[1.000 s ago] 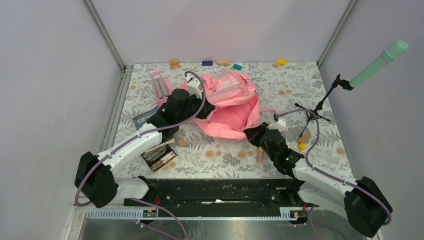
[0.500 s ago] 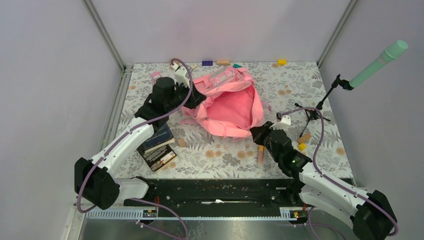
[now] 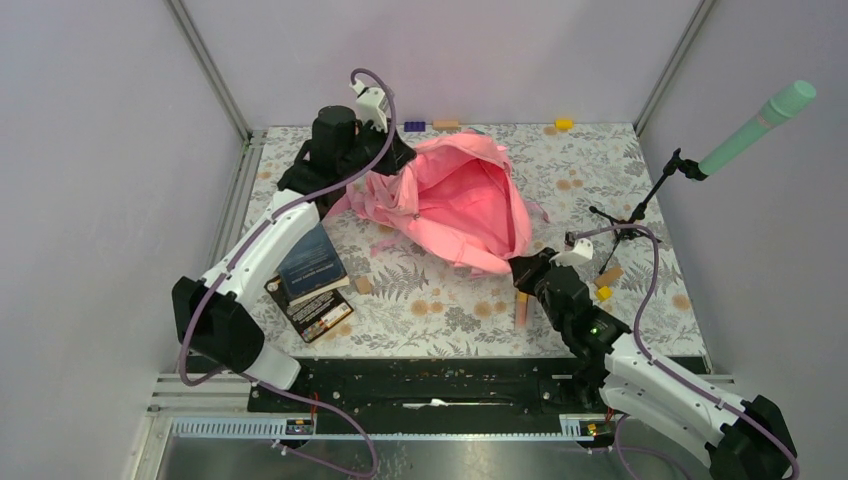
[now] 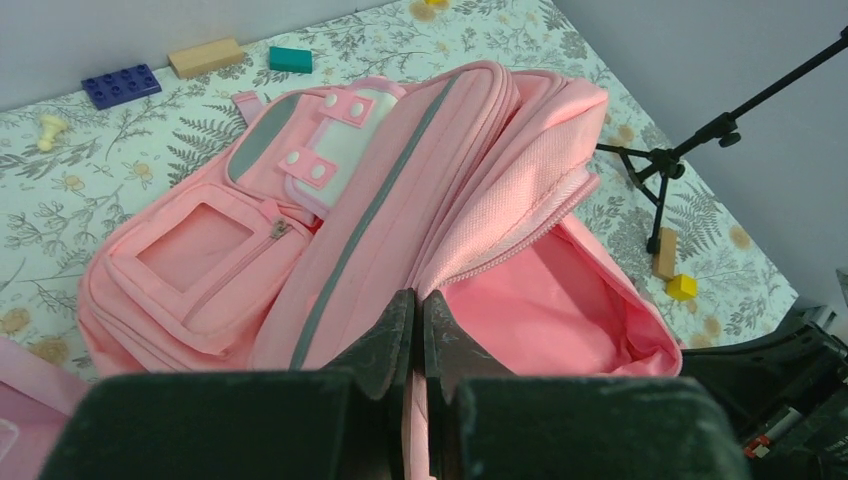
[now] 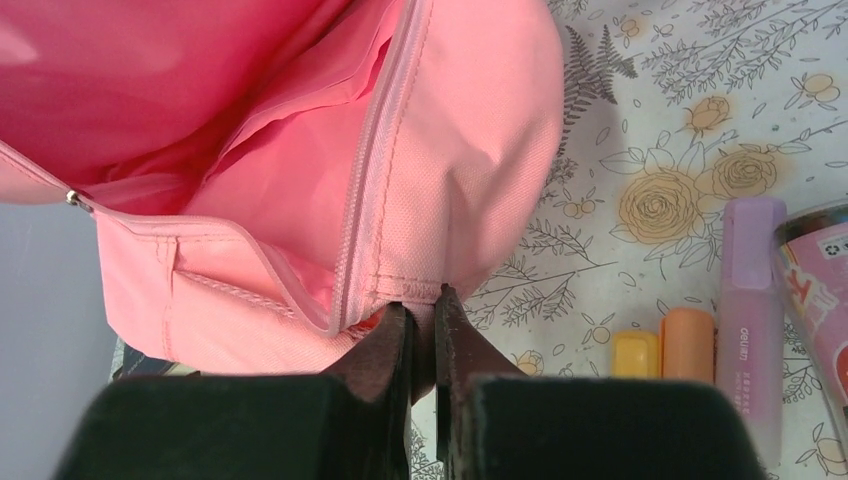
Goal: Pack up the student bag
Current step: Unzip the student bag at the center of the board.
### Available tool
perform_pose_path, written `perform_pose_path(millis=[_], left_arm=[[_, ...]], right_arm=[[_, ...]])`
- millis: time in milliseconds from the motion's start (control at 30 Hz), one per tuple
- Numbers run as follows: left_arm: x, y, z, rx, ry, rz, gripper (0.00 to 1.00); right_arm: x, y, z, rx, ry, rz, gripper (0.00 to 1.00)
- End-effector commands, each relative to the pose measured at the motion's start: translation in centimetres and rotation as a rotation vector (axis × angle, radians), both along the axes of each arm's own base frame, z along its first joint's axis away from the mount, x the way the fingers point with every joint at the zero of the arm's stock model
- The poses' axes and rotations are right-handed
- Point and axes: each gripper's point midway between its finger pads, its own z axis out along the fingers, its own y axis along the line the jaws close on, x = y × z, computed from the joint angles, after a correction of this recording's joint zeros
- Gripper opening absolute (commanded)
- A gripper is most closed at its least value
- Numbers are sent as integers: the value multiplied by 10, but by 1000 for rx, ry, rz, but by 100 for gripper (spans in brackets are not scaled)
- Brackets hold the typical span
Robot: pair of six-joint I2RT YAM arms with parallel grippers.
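Student bag [image 3: 455, 195]: soft pink woven backpack, slumped at the far middle of the floral mat [image 3: 440, 310]. Main zip undone, smooth pink lining showing. Grey stripe, white flap with round white snaps.
Left gripper [image 4: 420, 305]: black jaws pinched on the bag's far-left zip rim, holding it raised.
Right gripper [image 5: 422, 300]: jaws clamped on the near-right seam at the zip's end.
Books [image 3: 312, 270]: flat stack, dark covers, beneath the left arm.
Lilac tube [image 5: 747, 330]: smooth cylinder, lying right of the bag.

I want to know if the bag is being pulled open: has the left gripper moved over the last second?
Yes. The left gripper, shut on the student bag, has moved toward the blue block at the table's far edge.
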Motion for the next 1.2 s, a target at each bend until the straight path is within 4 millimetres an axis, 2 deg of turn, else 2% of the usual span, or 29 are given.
perform_pose_path(millis=[0,167,233,267,300,333,367,400,467,600,667,733,867,1000,1167], left_arm=[[50,50,85,25,-304,212,0],[49,52,91,71,-340,195,0],[40,43,87,79,-347,122,0],[31,39,87,77,-353,76,0],[23,33,83,77,-355,25,0],[15,28,79,77,-355,-22,0],[6,25,69,79,-340,-64,0],[-2,22,65,75,-331,-97,0],[-18,18,54,69,-305,-155,0],[-44,16,31,66,-240,-234,0],[-56,14,22,59,-216,-275,0],[-67,12,14,66,-207,-312,0],[-80,9,9,89,-197,-351,0],[-87,6,8,94,-200,-373,0],[-95,3,10,98,-200,-402,0]], right_arm=[[-21,-42,-62,-224,164,-78,0],[-21,-41,-59,-249,155,-54,0],[-18,-34,-48,-270,120,1,0],[-16,-29,-37,-283,93,35,4],[-15,-26,-31,-307,78,69,15],[-14,-24,-21,-326,64,85,31],[-10,-24,-5,-334,41,83,55],[-7,-26,8,-346,24,69,69],[-3,-26,33,-371,-17,76,80],[9,-9,78,-419,-126,158,84],[16,9,98,-451,-201,249,84],[22,29,118,-494,-288,342,92],[36,66,147,-559,-441,493,92],[47,99,153,-612,-523,633,90],[73,122,140,-736,-530,712,88]])
